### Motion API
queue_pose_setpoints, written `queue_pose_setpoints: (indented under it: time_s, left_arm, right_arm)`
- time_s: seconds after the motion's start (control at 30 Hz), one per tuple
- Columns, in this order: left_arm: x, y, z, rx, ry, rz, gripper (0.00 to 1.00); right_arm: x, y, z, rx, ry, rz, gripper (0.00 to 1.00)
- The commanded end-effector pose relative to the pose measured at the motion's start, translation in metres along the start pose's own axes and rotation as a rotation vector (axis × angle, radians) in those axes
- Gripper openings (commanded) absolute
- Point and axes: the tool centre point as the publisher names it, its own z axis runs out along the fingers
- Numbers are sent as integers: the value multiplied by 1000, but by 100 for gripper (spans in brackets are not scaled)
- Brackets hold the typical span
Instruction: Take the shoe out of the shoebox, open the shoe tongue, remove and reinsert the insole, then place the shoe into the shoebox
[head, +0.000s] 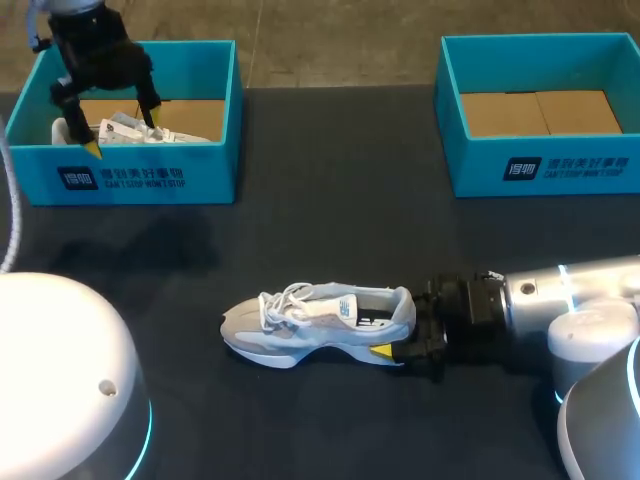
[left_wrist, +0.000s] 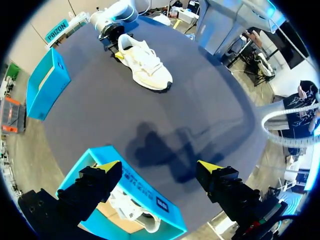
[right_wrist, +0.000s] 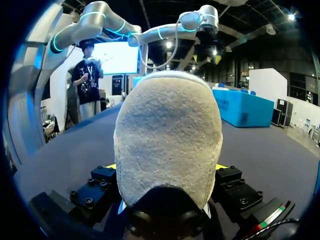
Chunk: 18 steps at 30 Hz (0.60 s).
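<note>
A white and grey shoe (head: 318, 322) lies on its sole in the middle of the dark table, toe to the left, laces loose and tongue up. My right gripper (head: 395, 322) comes in from the right and is shut on the shoe's heel (right_wrist: 167, 145), a yellow tip on either side. My left gripper (head: 125, 135) hangs open above the left teal shoebox (head: 140, 180), nothing between its fingers (left_wrist: 107, 166). A second white shoe (left_wrist: 131, 210) with paper lies in that box, under the left gripper. The left wrist view also shows the shoe (left_wrist: 146, 64) far ahead on the table.
A second teal shoebox (head: 545, 165) stands at the back right with only its cardboard floor showing; it also appears in the left wrist view (left_wrist: 45, 85). Bare dark table (head: 320, 220) lies between the boxes and the shoe.
</note>
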Motion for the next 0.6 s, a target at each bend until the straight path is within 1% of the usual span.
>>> queue_pose_setpoints:
  time_s: [0.03,0.37,0.43,0.53,0.6]
  left_arm:
    - [5,2,1,1,-11,1,100]
    - [5,2,1,1,-11,1,100]
    - [4,-8,1,14,-13,-64,100]
    - [13,-24,4,27,-44,-186,100]
    - [19,-34,2,86,-19,-305,100]
  right_arm:
    - [1,1,1,5,1,1,0]
    - [1,1,1,5,1,1,0]
    - [1,1,1,5,1,1,0]
    - [1,1,1,5,1,1,0]
    - [1,1,1,5,1,1,0]
